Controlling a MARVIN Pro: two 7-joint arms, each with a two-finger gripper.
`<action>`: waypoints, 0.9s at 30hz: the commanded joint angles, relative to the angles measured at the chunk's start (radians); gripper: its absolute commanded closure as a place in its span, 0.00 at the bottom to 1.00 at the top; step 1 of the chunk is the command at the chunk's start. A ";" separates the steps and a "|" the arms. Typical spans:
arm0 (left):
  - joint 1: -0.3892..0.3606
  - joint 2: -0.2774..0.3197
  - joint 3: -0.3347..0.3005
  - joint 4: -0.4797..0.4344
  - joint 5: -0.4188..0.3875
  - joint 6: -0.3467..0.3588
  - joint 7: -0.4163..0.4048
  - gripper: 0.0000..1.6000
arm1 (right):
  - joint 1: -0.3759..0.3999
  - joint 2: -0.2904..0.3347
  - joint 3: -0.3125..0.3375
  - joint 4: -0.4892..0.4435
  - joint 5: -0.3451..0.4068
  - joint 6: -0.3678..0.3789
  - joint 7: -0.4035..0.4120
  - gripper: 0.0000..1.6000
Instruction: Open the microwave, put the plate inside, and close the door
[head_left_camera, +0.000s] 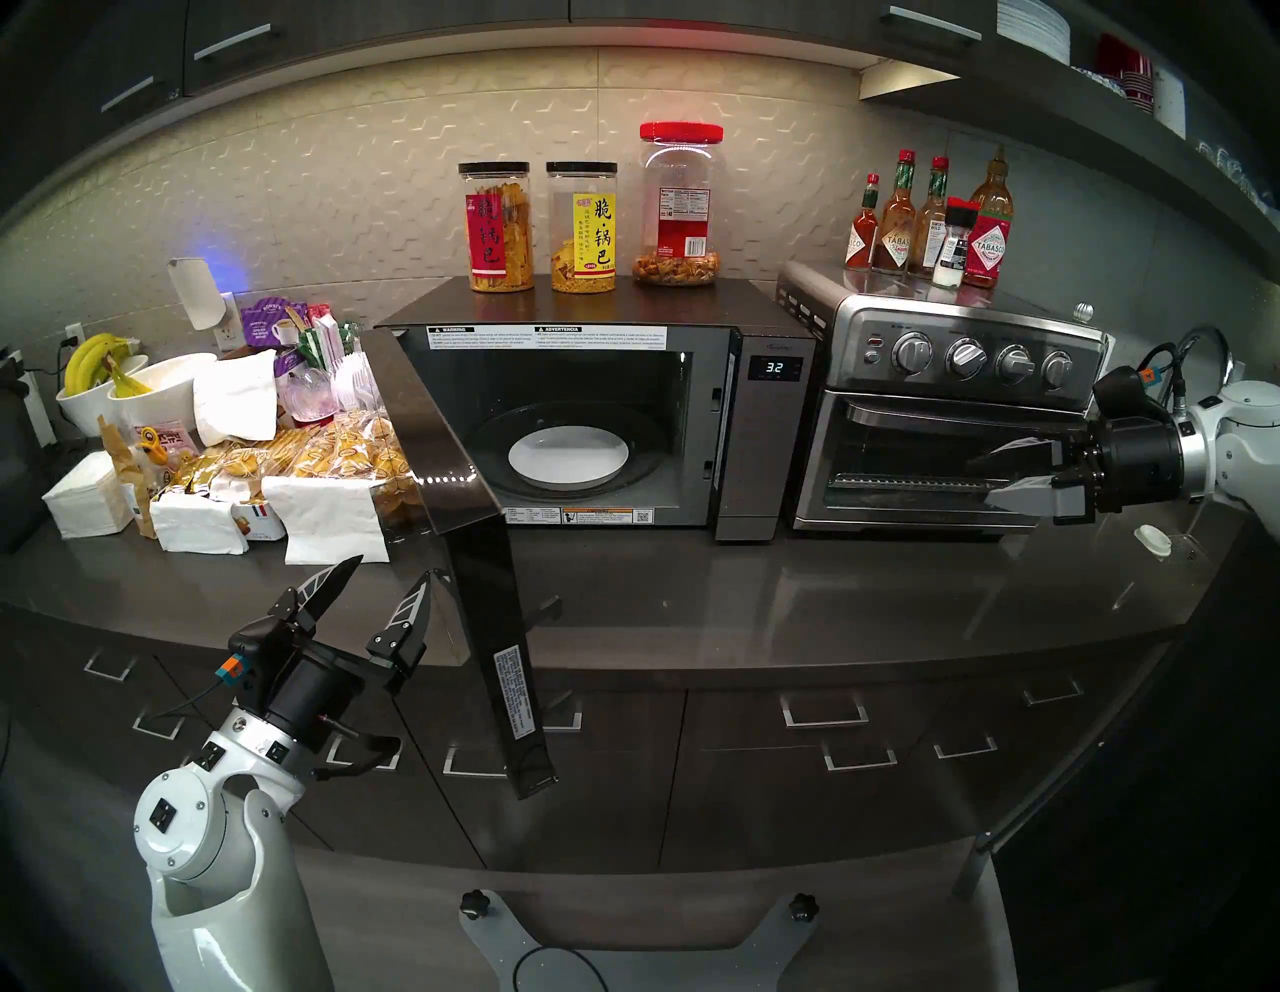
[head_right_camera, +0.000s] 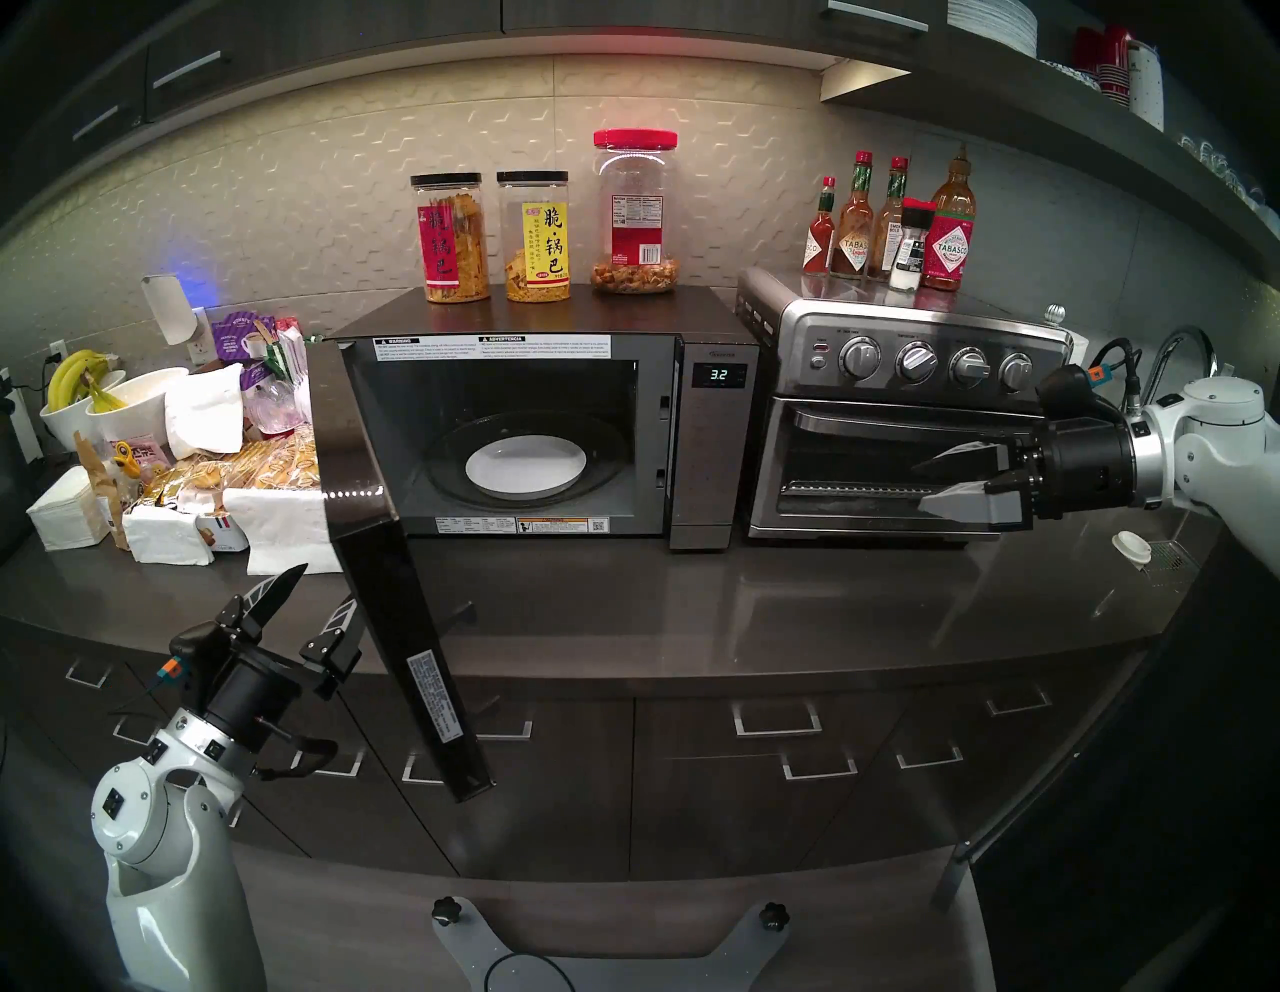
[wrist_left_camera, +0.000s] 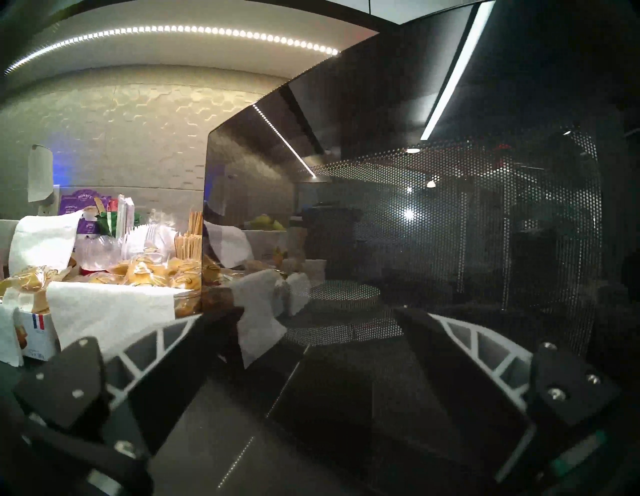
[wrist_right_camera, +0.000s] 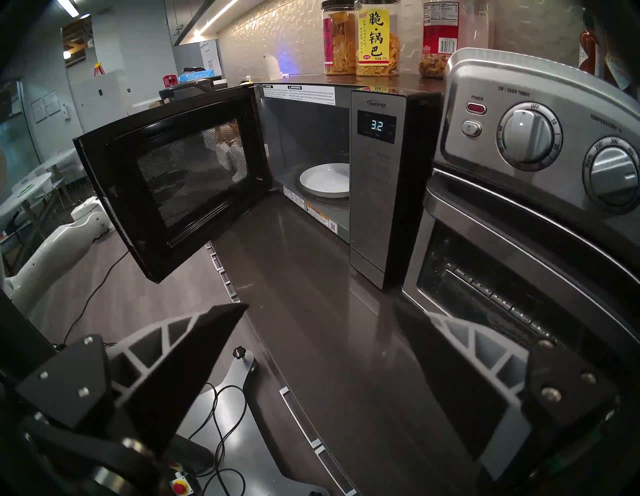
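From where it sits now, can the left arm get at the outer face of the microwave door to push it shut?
Probably yes. The left gripper is open beside the door, on its outer side, and nothing stands between them.

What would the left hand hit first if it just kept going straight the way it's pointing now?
Most likely the door. The left hand is open and aimed at the door's glossy outer face, which fills the wrist view ahead of its fingers. The right-side finger looks nearest to it, though the gap is hard to judge.

Plate (head_left_camera: 568, 456) inside microwave (head_left_camera: 762, 429)
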 joint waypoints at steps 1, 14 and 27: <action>-0.028 0.023 0.074 -0.005 0.005 0.002 0.048 0.00 | 0.040 -0.025 -0.004 -0.002 0.024 -0.014 -0.003 0.00; -0.091 0.059 0.169 0.046 0.056 0.016 0.125 0.00 | 0.061 -0.043 -0.040 -0.012 0.043 -0.031 -0.014 0.00; -0.207 0.105 0.285 0.133 0.109 0.050 0.213 0.00 | 0.067 -0.050 -0.052 -0.016 0.049 -0.038 -0.019 0.00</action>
